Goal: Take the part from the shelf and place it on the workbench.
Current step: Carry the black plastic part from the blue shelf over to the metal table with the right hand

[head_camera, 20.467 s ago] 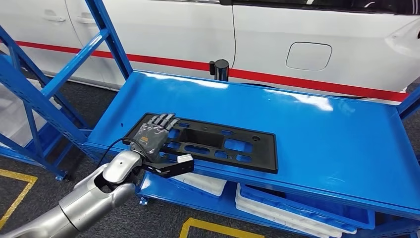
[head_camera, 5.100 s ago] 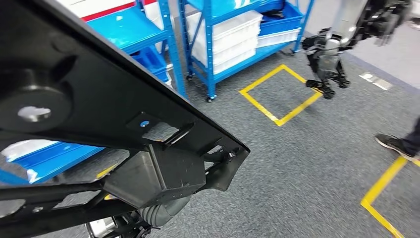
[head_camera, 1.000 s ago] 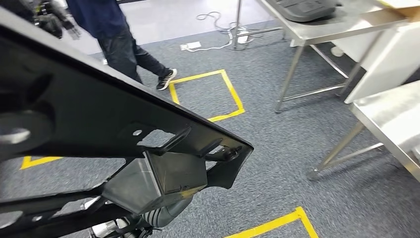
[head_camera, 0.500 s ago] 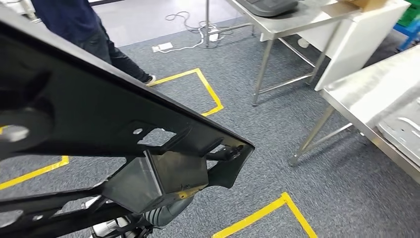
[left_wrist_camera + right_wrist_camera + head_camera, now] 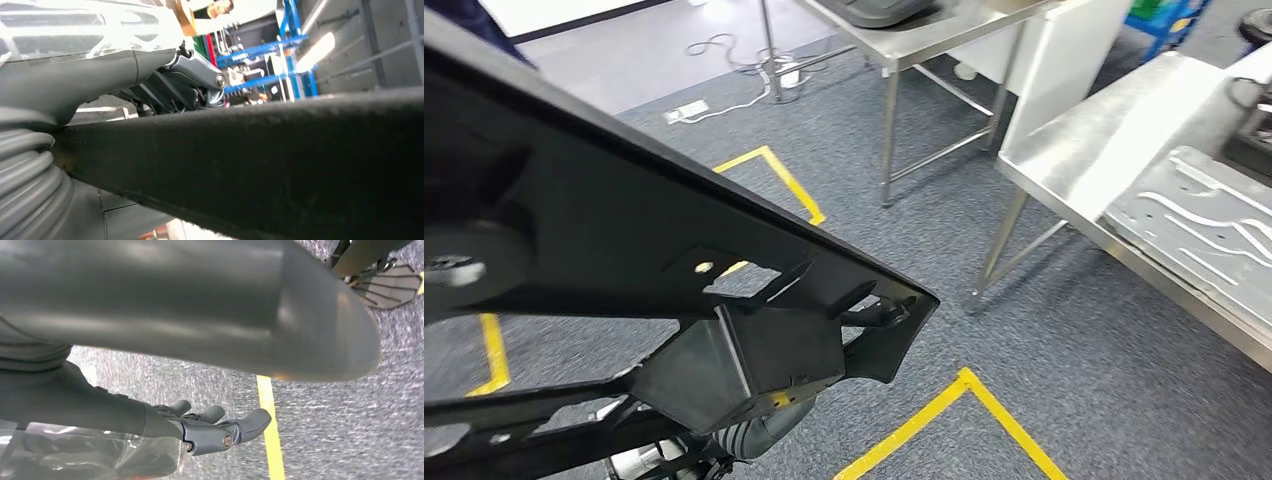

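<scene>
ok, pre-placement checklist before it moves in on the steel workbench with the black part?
1. Part held: ok. The left hand grips the edge of the black part, seen in the left wrist view.
2. Right hand free: ok. It holds nothing, fingers slightly apart, hanging over the carpet.
3. Workbench in sight: ok, ahead on the right.
4. Landing spot: not ok. A grey sheet-metal panel already lies on the near part of the top; the bare strip beside it looks narrow.
5. Floor path: ok. Grey carpet with yellow tape lines; nothing lies between the robot and the bench.
6. Part's clearance from the bench legs: cannot tell; the part blocks much of the head view.
</scene>
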`<state>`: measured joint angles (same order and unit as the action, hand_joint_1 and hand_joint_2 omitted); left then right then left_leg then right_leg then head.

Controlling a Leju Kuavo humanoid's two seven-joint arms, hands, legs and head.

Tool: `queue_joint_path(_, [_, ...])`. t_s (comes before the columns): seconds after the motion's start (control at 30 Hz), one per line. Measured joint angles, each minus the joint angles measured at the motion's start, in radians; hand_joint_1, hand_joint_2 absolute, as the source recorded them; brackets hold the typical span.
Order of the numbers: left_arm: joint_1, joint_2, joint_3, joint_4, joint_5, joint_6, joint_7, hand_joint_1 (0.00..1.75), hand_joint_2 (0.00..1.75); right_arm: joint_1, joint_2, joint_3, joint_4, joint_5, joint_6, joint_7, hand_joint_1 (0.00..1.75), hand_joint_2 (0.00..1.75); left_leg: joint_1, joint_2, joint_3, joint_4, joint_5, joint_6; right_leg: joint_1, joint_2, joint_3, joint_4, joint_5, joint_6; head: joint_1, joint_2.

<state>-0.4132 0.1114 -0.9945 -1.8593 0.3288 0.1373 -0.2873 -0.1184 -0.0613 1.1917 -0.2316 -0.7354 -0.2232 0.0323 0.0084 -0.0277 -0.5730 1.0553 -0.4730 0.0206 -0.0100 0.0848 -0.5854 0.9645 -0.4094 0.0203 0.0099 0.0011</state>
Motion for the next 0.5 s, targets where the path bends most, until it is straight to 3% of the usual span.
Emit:
queue_joint_path(0.07, [-0.001, 0.000, 0.000, 0.000, 0.000, 0.000, 0.000, 1.75, 1.75, -0.001, 0.000, 0.000, 0.000, 0.000, 0.000, 0.000, 0.00, 0.00, 0.000, -0.033, 0.034, -0.084, 0.027, 0.007, 0.000, 0.019, -0.005, 0.001, 0.003, 0.007, 0.000, 0.000])
queue_joint_path(0.13, [-0.002, 0.000, 0.000, 0.000, 0.000, 0.000, 0.000, 1.75, 1.75, 0.003, 0.000, 0.000, 0.000, 0.000, 0.000, -0.001, 0.00, 0.00, -0.003, -0.028, 0.038, -0.097, 0.029, 0.013, -0.002, 0.036, -0.012, -0.001, 0.008, 0.019, 0.000, 0.000])
queue_joint_path(0.17, [-0.003, 0.000, 0.000, 0.000, 0.000, 0.000, 0.000, 1.75, 1.75, 0.005, -0.001, 0.000, 0.000, 0.000, 0.000, -0.001, 0.00, 0.00, -0.003, -0.018, 0.041, -0.100, 0.032, 0.019, -0.004, 0.033, -0.015, 0.002, 0.007, 0.024, 0.000, 0.000])
queue_joint_path(0.23, [-0.005, -0.001, 0.000, 0.000, 0.000, -0.001, -0.001, 1.75, 1.75, 0.008, -0.002, 0.000, 0.000, 0.000, 0.000, -0.001, 0.00, 0.00, 0.000, 0.003, 0.045, -0.107, 0.039, 0.031, -0.002, -0.006, -0.038, 0.049, -0.025, 0.032, 0.003, 0.000])
queue_joint_path(0.3, [-0.004, -0.002, 0.000, 0.000, 0.002, -0.001, -0.002, 1.75, 1.75, 0.005, -0.003, 0.000, 0.000, 0.000, 0.000, -0.001, 0.00, 0.00, -0.001, 0.028, 0.044, -0.109, 0.040, 0.038, -0.001, -0.053, -0.095, 0.175, -0.092, 0.038, 0.005, 0.000])
queue_joint_path(0.37, [-0.003, -0.002, 0.000, 0.000, 0.003, -0.001, -0.002, 1.75, 1.75, 0.004, -0.002, 0.000, 0.000, -0.001, 0.000, -0.001, 0.00, 0.00, -0.002, 0.054, 0.042, -0.108, 0.039, 0.039, -0.006, -0.066, -0.145, 0.285, -0.132, 0.045, 0.006, 0.000])
queue_joint_path(0.4, [-0.003, -0.002, -0.001, 0.000, 0.003, -0.001, -0.002, 1.75, 1.75, 0.004, -0.002, 0.000, 0.000, -0.001, 0.000, -0.001, 0.00, 0.00, -0.002, 0.066, 0.042, -0.108, 0.038, 0.039, -0.008, -0.070, -0.144, 0.289, -0.125, 0.047, 0.006, 0.000])
queue_joint_path(0.43, [-0.003, -0.002, -0.001, 0.000, 0.003, -0.001, -0.002, 1.75, 1.75, 0.005, -0.003, 0.000, 0.000, -0.001, 0.000, -0.001, 0.00, 0.00, -0.002, 0.077, 0.042, -0.108, 0.037, 0.037, -0.010, -0.075, -0.123, 0.253, -0.102, 0.049, 0.006, 0.000])
queue_joint_path(0.5, [-0.003, -0.002, -0.001, 0.000, 0.003, -0.001, -0.002, 1.75, 1.75, 0.005, -0.004, 0.000, 0.000, -0.002, 0.000, -0.001, 0.00, 0.00, -0.004, 0.096, 0.046, -0.107, 0.033, 0.031, -0.010, -0.111, -0.044, 0.110, -0.044, 0.050, 0.006, 0.000])
